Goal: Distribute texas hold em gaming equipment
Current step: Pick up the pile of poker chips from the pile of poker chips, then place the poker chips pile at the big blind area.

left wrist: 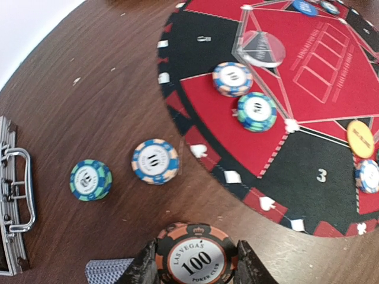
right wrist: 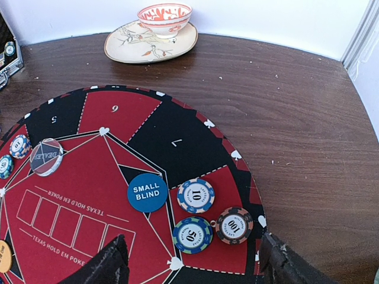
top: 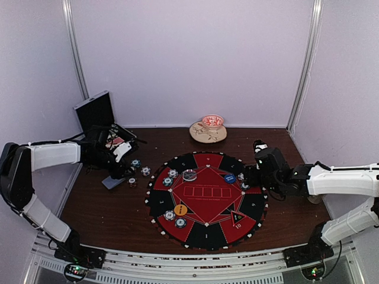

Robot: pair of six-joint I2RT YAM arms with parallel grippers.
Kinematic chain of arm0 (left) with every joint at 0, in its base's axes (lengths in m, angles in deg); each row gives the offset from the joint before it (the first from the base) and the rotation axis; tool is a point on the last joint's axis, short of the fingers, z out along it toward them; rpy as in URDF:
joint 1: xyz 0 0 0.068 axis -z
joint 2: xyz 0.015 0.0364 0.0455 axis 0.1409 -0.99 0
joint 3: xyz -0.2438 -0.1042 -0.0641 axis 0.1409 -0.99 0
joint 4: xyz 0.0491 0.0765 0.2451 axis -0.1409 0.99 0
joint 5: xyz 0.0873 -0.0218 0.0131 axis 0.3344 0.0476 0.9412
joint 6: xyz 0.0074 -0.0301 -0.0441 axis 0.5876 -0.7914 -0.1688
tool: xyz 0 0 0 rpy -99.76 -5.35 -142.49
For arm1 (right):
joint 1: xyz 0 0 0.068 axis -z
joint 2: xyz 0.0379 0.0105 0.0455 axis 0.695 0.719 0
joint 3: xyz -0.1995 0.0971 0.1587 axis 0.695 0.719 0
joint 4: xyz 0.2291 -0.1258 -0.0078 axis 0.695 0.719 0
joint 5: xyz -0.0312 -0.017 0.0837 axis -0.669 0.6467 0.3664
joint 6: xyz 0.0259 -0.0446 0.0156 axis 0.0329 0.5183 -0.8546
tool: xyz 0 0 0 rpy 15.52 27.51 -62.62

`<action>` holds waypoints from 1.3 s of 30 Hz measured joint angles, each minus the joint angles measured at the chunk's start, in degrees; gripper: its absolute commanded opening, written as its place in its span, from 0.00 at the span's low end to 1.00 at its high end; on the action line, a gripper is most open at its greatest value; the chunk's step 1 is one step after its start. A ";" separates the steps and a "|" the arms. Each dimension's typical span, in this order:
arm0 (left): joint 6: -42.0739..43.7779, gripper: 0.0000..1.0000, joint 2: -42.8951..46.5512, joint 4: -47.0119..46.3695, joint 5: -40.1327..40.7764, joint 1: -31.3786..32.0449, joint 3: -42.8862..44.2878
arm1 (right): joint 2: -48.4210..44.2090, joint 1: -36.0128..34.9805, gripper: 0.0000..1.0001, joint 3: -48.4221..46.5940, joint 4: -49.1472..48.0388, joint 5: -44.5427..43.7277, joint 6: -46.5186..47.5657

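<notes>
Brown wood table (top: pixel 106 213) with a round mat (top: pixel 207 195) at the centre of the top view. At the bottom of the left wrist view the left claw (left wrist: pixel 197 265) is clamped on a 100 chip (left wrist: pixel 197 251), dark with orange edge marks, its face to the camera, over bare wood just off the mat's rim; whether it touches the wood I cannot tell. A grey-blue card (left wrist: pixel 109 271) lies at lower left; the case (left wrist: pixel 15 219) is at the left edge. Above these, a teal chip (left wrist: pixel 90 180) and a 10 chip (left wrist: pixel 155 161) lie on the wood, near but apart; a chip pair (left wrist: pixel 233 78) sits on a red wedge of the mat.

The right claw (right wrist: pixel 192 269) stands wide apart with nothing in it, at the bottom of its view over the mat; just above it lies a chip trio (right wrist: pixel 196 195) beside a blue disc (right wrist: pixel 147 192); a plate (right wrist: pixel 127 44) with a bowl (right wrist: pixel 164 18) is at the top.
</notes>
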State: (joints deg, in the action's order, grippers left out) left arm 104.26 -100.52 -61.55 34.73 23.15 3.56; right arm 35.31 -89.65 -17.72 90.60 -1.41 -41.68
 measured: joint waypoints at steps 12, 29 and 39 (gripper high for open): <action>9.62 0.22 10.97 3.06 -2.38 16.61 -7.63 | 0.00 0.00 0.77 0.02 -0.04 0.00 0.02; 12.92 0.22 11.10 2.75 -2.80 39.82 -10.69 | 0.04 0.00 0.77 0.02 -0.04 -0.26 0.04; 12.96 0.21 1.40 0.02 -0.31 42.71 -8.00 | 0.09 0.00 0.77 0.07 -0.04 -0.24 0.04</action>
State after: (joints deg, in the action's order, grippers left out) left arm 117.22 -99.12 -61.53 34.42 65.86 -4.44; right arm 35.39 -89.65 -17.66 90.56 -1.65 -41.64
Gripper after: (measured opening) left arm 0.386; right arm 0.774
